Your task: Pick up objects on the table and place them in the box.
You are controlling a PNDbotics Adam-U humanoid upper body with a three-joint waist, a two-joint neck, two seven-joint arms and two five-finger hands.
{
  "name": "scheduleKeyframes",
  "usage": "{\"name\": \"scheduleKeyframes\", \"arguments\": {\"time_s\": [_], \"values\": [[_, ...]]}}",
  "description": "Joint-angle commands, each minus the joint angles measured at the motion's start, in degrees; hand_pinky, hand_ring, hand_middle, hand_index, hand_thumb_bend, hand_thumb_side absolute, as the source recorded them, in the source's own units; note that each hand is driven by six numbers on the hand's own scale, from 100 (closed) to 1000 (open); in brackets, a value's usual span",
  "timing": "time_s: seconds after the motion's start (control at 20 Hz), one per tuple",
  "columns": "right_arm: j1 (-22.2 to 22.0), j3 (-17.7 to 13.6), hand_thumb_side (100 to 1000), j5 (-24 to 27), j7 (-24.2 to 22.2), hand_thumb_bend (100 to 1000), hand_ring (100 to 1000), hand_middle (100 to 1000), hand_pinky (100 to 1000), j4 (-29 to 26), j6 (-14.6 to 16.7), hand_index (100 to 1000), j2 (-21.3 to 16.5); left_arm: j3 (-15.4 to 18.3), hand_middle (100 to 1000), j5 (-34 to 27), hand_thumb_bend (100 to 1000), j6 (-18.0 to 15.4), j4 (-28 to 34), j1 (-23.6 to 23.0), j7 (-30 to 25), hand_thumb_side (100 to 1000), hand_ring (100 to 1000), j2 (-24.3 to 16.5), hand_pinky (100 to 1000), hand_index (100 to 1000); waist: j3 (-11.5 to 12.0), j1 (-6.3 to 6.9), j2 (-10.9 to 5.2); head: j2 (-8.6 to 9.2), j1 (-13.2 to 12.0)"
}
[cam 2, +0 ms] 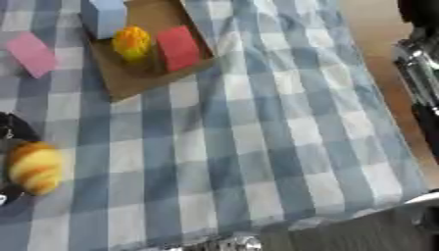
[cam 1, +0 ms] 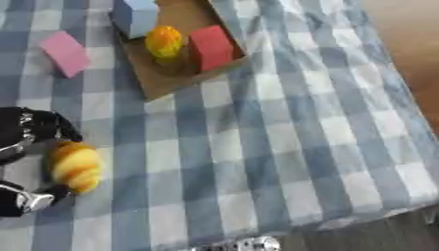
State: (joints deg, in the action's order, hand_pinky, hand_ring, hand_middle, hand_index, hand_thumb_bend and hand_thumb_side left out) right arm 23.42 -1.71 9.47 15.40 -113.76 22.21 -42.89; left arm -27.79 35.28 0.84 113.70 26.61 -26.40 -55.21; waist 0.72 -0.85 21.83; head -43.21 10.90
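Three items sat in box (cam 1: 163, 83); pink block (cam 1: 65, 53) remained far left; left hand (cam 1: 26, 142) was open around bread (cam 1: 75, 166); right hand's state unclear.

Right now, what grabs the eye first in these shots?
The left hand at the left edge, black, with its fingers open round a yellow-orange striped toy on the blue checked tablecloth. Next the brown box at the top, holding a red block, a yellow-orange toy and a pale blue block. A pink block lies on the cloth just left of the box.
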Motion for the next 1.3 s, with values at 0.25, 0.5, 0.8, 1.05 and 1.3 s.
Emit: {"name": "scheduleKeyframes", "arguments": {"time_s": [0.25, 0.5, 0.8, 1.05, 1.3], "values": [[0.45, -0.22, 523, -0.32, -0.40, 100, 715, 690, 731, -0.83, 0.04, 754, -0.63, -1.07, 787, 6.53, 323, 1.49, 0.89, 1.79, -3.42, 295, 811, 0.03, 850, 868, -0.32, -0.11, -0.67, 1.19, -0.03], [0.58, 0.02, 523, -0.03, -0.80, 100, 716, 689, 731, -0.83, 0.20, 754, -0.25, -2.22, 776, 10.08, 233, 1.37, 0.89, 2.34, -8.23, 208, 809, 0.26, 840, 846, -0.51, -0.11, -0.37, 1.34, -0.09], [0.50, 0.25, 523, 0.36, -1.26, 100, 716, 689, 731, -0.83, 0.08, 754, 0.18, -2.76, 711, 13.12, 201, 1.07, 0.89, 3.03, -10.85, 187, 766, 0.67, 806, 793, -0.53, -0.05, -0.18, 1.58, -0.06], [0.29, 0.30, 524, 0.60, -1.49, 100, 716, 689, 731, -0.83, -0.04, 755, 0.53, -3.07, 627, 12.54, 100, 1.47, 0.89, 3.71, -9.32, 207, 704, 1.35, 759, 721, -0.70, -0.07, -0.26, 1.60, -0.08], [-0.40, 0.09, 524, 0.50, -1.38, 100, 717, 689, 732, -0.83, -0.22, 755, 0.57, -0.32, 612, 9.55, 100, -0.24, 0.89, 5.49, -2.37, 210, 683, 1.78, 752, 709, -0.41, 0.07, -0.62, 1.49, 0.67]]}}
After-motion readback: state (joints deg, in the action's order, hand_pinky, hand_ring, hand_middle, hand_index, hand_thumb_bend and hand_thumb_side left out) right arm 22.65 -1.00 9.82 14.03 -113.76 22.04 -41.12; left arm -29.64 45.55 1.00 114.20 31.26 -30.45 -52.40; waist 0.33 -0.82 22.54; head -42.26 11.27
